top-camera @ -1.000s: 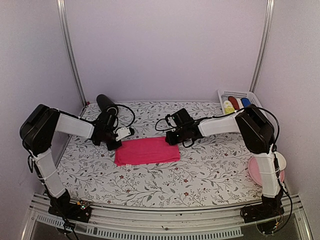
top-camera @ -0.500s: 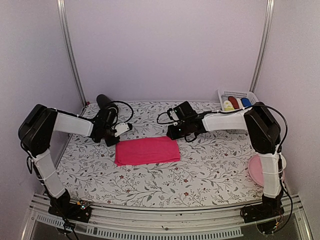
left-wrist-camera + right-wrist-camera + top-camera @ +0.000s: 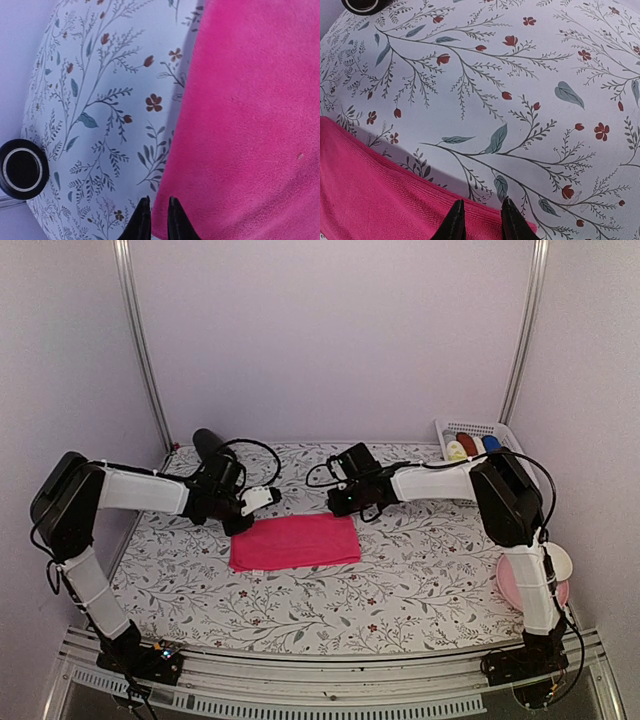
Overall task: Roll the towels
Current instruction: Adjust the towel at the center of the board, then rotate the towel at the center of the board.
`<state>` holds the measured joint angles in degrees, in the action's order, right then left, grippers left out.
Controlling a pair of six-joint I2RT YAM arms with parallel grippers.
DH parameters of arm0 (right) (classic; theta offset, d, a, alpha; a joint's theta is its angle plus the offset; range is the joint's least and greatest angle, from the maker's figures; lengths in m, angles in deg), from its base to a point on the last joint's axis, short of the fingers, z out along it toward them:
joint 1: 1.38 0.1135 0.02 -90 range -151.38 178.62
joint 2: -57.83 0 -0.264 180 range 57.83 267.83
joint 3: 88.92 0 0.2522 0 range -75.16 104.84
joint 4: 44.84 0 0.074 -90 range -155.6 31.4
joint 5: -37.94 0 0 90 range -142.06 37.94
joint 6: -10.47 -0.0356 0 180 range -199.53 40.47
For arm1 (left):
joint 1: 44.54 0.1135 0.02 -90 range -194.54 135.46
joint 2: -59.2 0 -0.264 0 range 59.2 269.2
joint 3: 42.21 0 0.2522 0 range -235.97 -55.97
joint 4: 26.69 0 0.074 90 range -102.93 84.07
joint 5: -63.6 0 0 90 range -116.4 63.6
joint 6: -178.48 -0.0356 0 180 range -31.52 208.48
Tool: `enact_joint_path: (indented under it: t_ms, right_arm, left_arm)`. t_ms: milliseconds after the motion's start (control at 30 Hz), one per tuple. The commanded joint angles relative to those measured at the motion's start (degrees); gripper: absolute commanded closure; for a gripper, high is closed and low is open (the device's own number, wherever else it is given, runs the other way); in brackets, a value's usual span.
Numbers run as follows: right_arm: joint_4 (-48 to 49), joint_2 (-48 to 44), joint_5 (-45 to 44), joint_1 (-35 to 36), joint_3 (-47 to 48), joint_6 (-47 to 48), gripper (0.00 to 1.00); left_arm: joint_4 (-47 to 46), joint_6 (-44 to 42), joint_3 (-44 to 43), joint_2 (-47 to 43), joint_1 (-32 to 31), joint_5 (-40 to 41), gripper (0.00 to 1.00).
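A hot pink towel lies flat in the middle of the table. My left gripper hovers at its far left corner. In the left wrist view its black fingertips stand a narrow gap apart over the towel edge, holding nothing. My right gripper is at the far right corner. Its jaws are slightly apart just above the towel edge, and its fingertips grip nothing. Rolled yellow, red and blue towels sit in a white basket.
A black cylinder lies at the back left, close behind my left arm. A pink plate with a white bowl sits at the right edge beside the right arm's base. Metal rails rise at both back corners.
The left gripper's jaws have parted slightly and it has shifted right along the towel's far edge. The right gripper has drawn back off the towel's far right corner. The towel has stayed flat.
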<state>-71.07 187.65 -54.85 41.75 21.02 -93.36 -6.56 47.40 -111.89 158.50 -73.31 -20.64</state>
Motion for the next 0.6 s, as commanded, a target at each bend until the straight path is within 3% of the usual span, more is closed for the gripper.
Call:
enact_joint_path:
  t_ms: [0, 567]
  right_arm:
    - [-1.96, 3.11, -2.49, 0.53, 1.75, 0.88, 0.76]
    - [-7.98, 6.51, -22.04, 2.11, -0.93, 2.66, 0.73]
  left_arm:
    - [2.56, 1.13, 1.36, 3.58, -0.58, 0.0, 0.88]
    - [2.94, 1.1, 5.27, 4.6, -0.67, 6.87, 0.87]
